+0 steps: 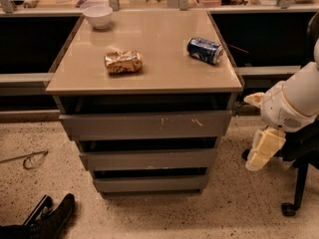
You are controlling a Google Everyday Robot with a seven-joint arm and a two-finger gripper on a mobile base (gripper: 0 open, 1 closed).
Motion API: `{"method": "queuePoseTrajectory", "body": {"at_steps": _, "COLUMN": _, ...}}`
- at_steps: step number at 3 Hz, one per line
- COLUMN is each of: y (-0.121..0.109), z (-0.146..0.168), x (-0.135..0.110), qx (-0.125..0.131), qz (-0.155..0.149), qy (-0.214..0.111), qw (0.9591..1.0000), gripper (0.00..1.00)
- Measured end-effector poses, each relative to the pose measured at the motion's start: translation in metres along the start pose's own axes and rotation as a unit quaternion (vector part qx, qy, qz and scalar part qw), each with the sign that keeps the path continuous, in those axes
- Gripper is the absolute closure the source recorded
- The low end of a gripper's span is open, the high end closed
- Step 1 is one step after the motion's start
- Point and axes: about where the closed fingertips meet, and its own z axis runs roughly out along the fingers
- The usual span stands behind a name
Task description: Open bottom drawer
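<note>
Gripper: the cream-coloured gripper (263, 151) on the white arm hangs above the speckled floor, off the cabinet's right side; it is spread fully open.
Bottom drawer: the plain flat grey-brown bottom drawer (149, 183), lowest of three fronts, is left of the gripper and lower, well apart.
Desk: the beige desk (159, 31) stands up and left of the gripper.
On the desk: a blue drink can (205, 50) on its side is nearest the gripper; a crumpled golden snack bag (123, 61) and a white bowl (97, 16) are farther left.
</note>
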Motion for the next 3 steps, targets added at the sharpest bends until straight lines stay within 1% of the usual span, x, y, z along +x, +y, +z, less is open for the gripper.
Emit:
{"method": "queuePoseTrajectory", "body": {"at_steps": 1, "y": 0.000, "z": 0.000, "x": 0.000, "qx": 0.000, "qz": 0.000, "qy": 0.000, "qw": 1.0000, "gripper": 0.00}}
{"method": "queuePoseTrajectory", "body": {"at_steps": 2, "y": -0.002, "z": 0.018, "x": 0.007, "qx": -0.001, "qz": -0.003, "qy": -0.040, "qw": 0.9992, "gripper": 0.00}}
{"method": "queuePoseTrajectory", "body": {"at_steps": 3, "y": -0.002, "z": 0.065, "x": 0.021, "qx": -0.006, "qz": -0.012, "qy": -0.115, "qw": 0.9933, "gripper": 0.00}}
